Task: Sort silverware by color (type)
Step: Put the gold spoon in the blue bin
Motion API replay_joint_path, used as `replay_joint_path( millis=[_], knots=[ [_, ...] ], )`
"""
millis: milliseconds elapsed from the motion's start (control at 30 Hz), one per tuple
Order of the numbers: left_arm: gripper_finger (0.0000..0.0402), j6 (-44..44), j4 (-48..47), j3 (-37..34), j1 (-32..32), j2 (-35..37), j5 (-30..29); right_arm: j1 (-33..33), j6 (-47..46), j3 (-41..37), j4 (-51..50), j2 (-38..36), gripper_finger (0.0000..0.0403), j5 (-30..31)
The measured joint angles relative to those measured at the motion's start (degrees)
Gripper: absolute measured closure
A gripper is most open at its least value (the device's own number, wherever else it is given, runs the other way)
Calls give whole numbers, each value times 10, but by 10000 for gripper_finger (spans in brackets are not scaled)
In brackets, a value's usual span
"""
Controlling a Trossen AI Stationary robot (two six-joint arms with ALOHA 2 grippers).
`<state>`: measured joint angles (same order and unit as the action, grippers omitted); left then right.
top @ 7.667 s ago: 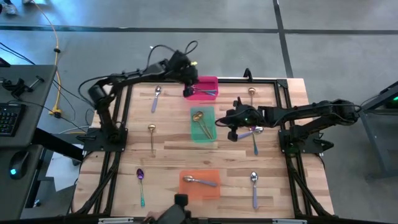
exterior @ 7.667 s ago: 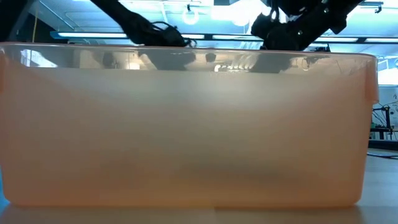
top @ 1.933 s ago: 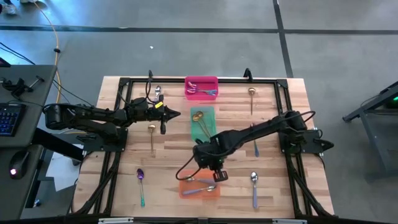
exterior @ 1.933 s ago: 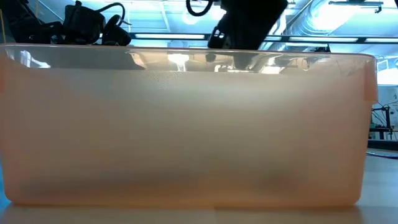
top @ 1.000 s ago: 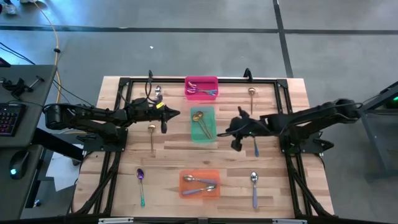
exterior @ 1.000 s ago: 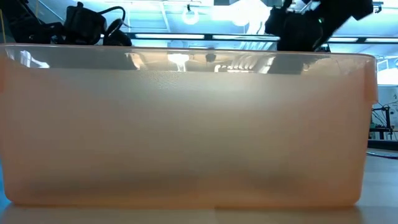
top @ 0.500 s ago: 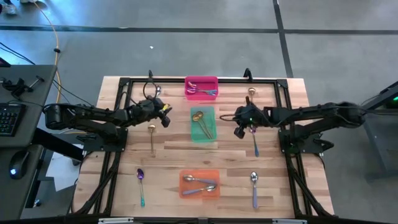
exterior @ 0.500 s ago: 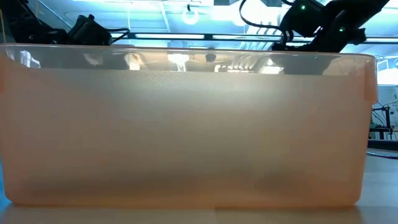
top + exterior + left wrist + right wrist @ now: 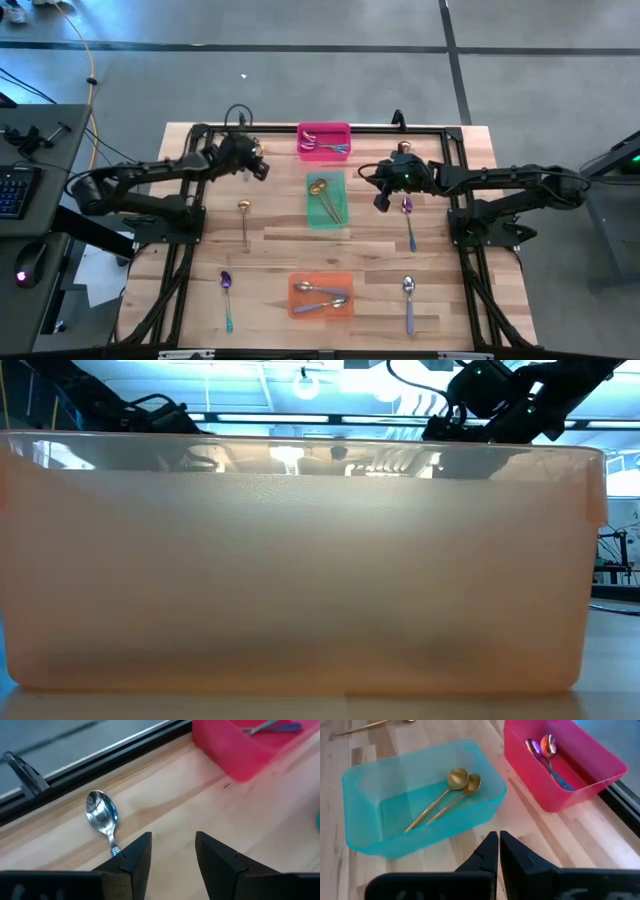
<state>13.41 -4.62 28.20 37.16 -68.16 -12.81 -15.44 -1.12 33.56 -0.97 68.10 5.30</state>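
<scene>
My left gripper hovers open at the table's far left. In its wrist view the open fingers stand just short of a silver spoon lying flat on the wood. My right gripper is shut and empty between the green bin and a purple spoon with a blue handle. The green bin holds two gold spoons. The pink bin holds purple spoons. The orange bin holds silver spoons.
Loose on the table lie a gold spoon, a purple spoon with a teal handle, a silver spoon with a lavender handle and a gold spoon by the right arm. The orange bin's wall fills the low view.
My left gripper has swung from the pink bin toward the table's left and turned toward the silver spoon. My right gripper, still shut, has drawn back from the table's middle toward the far right, beside the green bin.
</scene>
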Motion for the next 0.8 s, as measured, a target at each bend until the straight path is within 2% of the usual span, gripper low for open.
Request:
replay_joint_path(
  millis=[200,400,533,667,800],
  knots=[
    [256,-6,-29,10,65,0,84,1,-1,0,0,0,403,-3],
    [256,-41,-97,10,62,0,158,1,-17,0,0,0,403,-3],
    [256,-45,-145,10,30,2,213,1,-18,0,0,0,403,-2],
    [248,-17,-198,10,-29,11,216,1,-25,0,0,0,403,-2],
    [233,58,-240,10,-103,33,199,1,-29,0,0,0,403,-2]
  ],
)
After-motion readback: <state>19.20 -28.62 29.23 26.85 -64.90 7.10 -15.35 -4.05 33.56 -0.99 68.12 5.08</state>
